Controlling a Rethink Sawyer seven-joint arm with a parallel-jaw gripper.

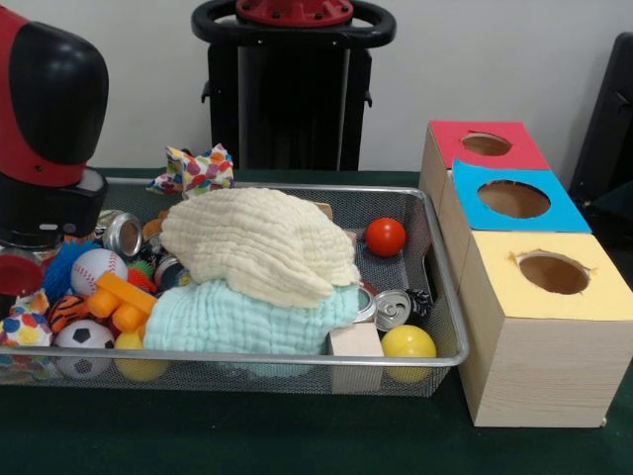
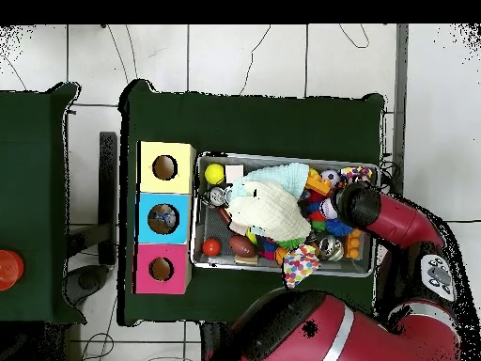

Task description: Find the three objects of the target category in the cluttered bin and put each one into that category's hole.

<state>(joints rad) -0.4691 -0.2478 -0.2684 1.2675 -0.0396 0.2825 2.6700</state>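
Silver wire mesh forms the cluttered bin [image 1: 447, 297], and two of the cans show plainly in it: one can [image 1: 393, 308] lies on its side near the front right corner, pull-tab end facing the camera, between a wooden cube [image 1: 355, 340] and a yellow ball [image 1: 408, 342]; a second can [image 1: 122, 234] lies at the back left, close under the arm [image 1: 45, 109]. A third is not clearly visible — it may sit beneath the cream cloth [image 1: 262, 242] or the mint cloth [image 1: 247, 317] heaped in the middle. These cans look rigid, light and smooth-walled, so they would likely roll or slip if pinched at the rounded ends; across the cylinder wall seems the surer hold. The hand is hidden in the front view, and from overhead only the arm's dark end shows over the toy-crowded end of the bin, so I cannot tell whether it is open or closed. Dark green covering lies over the desk [image 1: 247, 435], which looks flat and not slippery. Three wooden boxes stand just beside the bin, topped red [image 1: 485, 144], blue [image 1: 514, 198] and yellow [image 1: 554, 272], each with a round hole; behind them is a pale wall.
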